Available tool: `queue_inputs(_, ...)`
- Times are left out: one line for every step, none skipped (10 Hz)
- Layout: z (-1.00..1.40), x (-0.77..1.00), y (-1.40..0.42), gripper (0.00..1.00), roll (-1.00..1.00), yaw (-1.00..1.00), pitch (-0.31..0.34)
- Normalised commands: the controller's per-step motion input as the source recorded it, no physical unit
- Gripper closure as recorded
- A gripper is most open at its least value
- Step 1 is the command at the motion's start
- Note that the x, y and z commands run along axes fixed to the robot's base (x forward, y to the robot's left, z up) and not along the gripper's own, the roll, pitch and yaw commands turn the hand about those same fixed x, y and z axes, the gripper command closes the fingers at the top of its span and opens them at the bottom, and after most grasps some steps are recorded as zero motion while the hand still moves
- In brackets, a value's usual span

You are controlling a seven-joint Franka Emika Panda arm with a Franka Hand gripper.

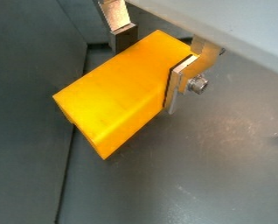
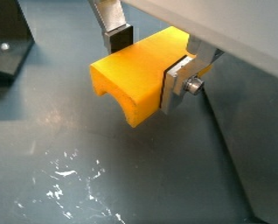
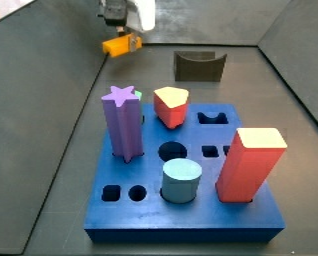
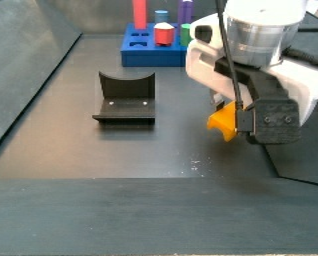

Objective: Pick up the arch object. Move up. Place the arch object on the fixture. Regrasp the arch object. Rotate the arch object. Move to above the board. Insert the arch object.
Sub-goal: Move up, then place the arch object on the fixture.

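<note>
the gripper [image 2: 148, 59] hangs above the dark floor, its silver fingers [image 1: 180, 81] clamped on the small yellow-orange arch object [image 1: 112, 96]. the block sits squarely between both plates, its notch showing in a wrist view [image 2: 112, 94].

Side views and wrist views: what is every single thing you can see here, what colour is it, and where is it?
arch object: one, yellow-orange, held off the floor between the hand's fingers.
fixture: one, dark grey-olive, on the floor beyond the board, empty.
board: one, blue, on the floor, with shaped holes, several open.
star peg: one, purple, tall, standing in the board.
rounded-triangle peg: one, red with yellow top, in the board.
round peg: one, light blue, short, in the board.
block peg: one, red with cream top, tall, in the board.
floor: one, dark grey.
hand: one, silver fingers, shut on the arch object, above the floor away from the board.
</note>
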Motion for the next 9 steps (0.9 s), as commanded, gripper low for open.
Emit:
queue_inputs(0.28,-0.01,0.0,1.0,0.09,-0.01,0.143)
queue_inputs(0.17,-0.01,0.0,1.0,0.11,-0.01,0.152)
queue_inputs(1.0,0.0,0.0,1.0,0.0,0.0,0.0)
queue_inputs(1.0,0.0,0.0,1.0,0.01,0.0,-0.002)
queue_inputs(1.0,-0.01,0.0,1.0,0.01,0.0,0.023)
queue_inputs(1.0,-0.01,0.0,1.0,0.02,0.0,0.052)
queue_inputs(1.0,-0.02,0.0,1.0,0.03,-0.01,0.079)
queue_inputs(1.0,-0.02,0.0,1.0,0.04,-0.01,0.096)
queue_inputs(1.0,-0.02,0.01,1.0,0.07,-0.02,0.124)
